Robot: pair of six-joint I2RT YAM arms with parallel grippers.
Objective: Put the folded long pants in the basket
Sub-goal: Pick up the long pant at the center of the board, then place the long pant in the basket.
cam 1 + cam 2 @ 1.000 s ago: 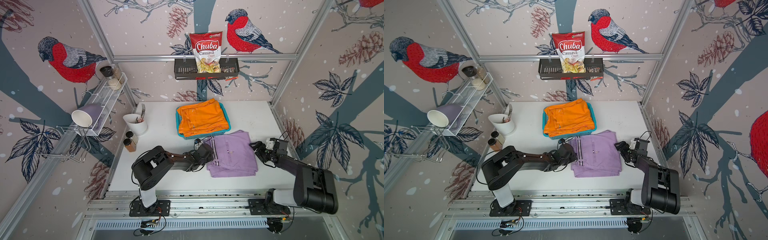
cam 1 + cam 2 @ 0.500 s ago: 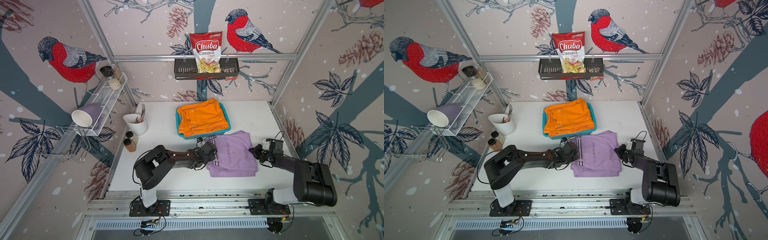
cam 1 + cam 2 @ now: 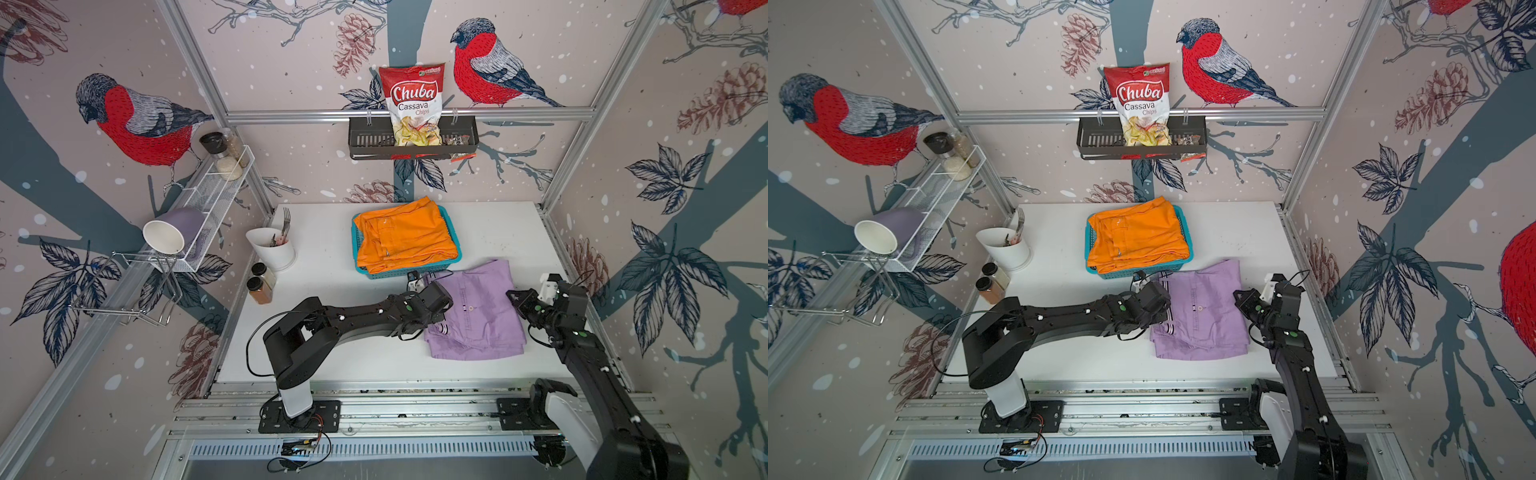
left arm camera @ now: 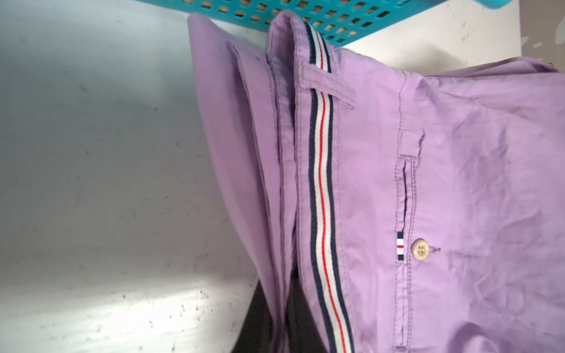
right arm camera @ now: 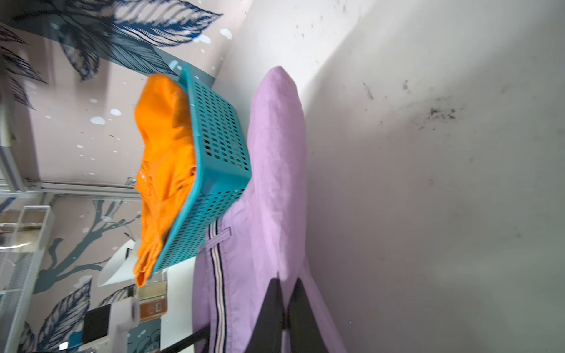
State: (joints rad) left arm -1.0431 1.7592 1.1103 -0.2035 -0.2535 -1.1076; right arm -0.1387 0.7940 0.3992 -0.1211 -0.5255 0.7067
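Note:
The lilac folded long pants (image 3: 478, 316) (image 3: 1200, 311) are being lifted off the white table by both my grippers, just in front of the basket (image 3: 405, 272) (image 3: 1142, 272), a teal mesh one. Orange folded pants (image 3: 405, 237) (image 3: 1136, 235) fill the basket and bulge over its rim. My left gripper (image 3: 441, 308) (image 4: 281, 319) is shut on the lilac pants' striped waistband edge (image 4: 321, 171). My right gripper (image 3: 514, 297) (image 5: 286, 305) is shut on the opposite edge of the lilac pants (image 5: 275, 171), which runs up beside the basket (image 5: 217, 152).
A white cutlery cup (image 3: 272, 251) and two spice jars (image 3: 259, 282) stand at the table's left edge. A white wire shelf (image 3: 208, 199) hangs on the left wall. On the back wall is a black rack (image 3: 411, 139) with a chips bag (image 3: 413, 104).
My right gripper, open a second ago, has come in and shut on the right edge of the lilac pants. My left gripper has stayed shut on the waistband.

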